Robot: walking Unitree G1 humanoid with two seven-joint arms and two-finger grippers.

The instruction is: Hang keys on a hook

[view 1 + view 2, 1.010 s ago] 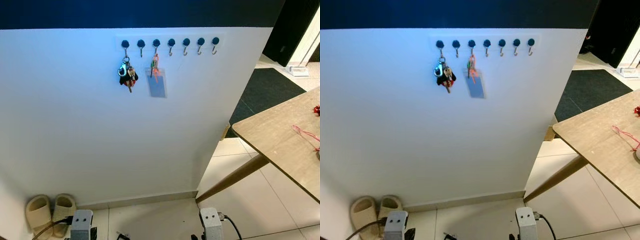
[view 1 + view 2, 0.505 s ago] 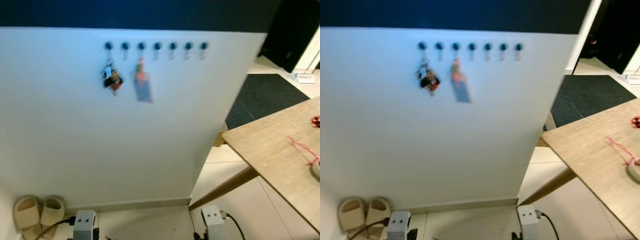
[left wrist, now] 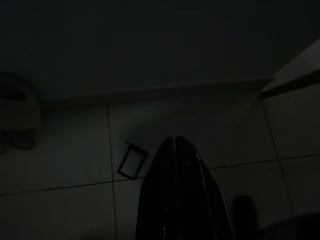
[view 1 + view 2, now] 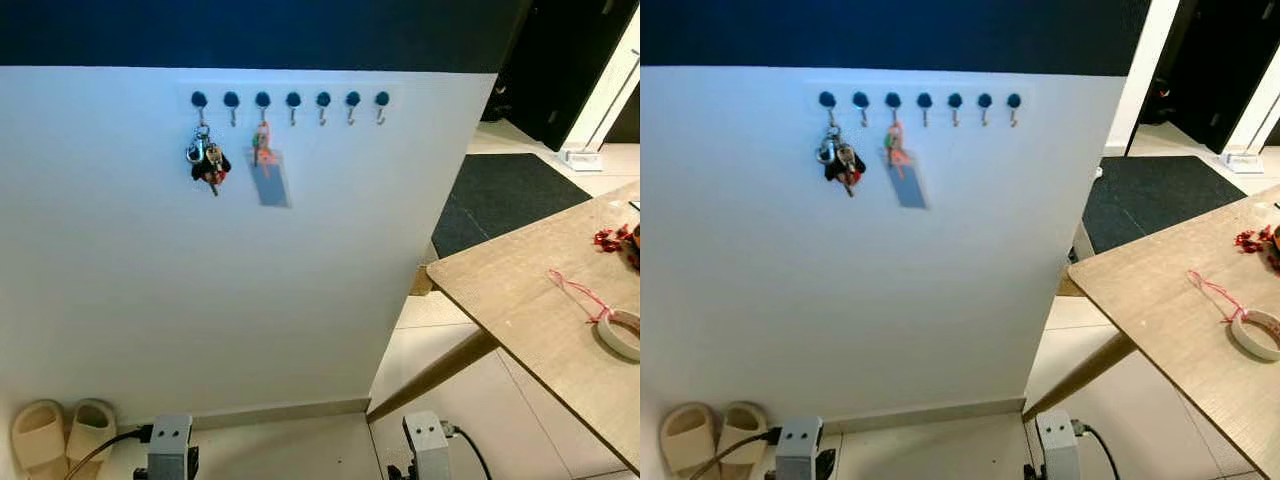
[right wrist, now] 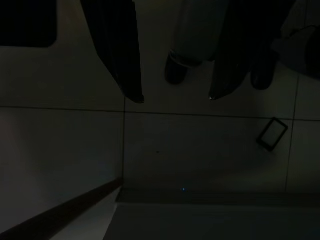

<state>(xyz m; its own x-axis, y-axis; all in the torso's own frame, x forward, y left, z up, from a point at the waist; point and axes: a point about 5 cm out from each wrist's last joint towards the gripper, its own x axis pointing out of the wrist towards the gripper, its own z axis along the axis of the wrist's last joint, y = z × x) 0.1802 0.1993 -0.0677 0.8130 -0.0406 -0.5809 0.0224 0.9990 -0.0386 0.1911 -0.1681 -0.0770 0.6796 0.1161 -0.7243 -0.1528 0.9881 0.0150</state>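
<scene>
View has swung right since a second ago: keys (image 4: 205, 162) hang on the leftmost hook (image 4: 200, 101), high above both idle hands, left hand (image 3: 175, 150) clenched, right hand (image 5: 175, 97) released

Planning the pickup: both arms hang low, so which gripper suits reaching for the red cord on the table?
Right, probably. The red cord lies on the table at the robot's right, and the right gripper hangs open. The left gripper hangs shut, farther away.
</scene>
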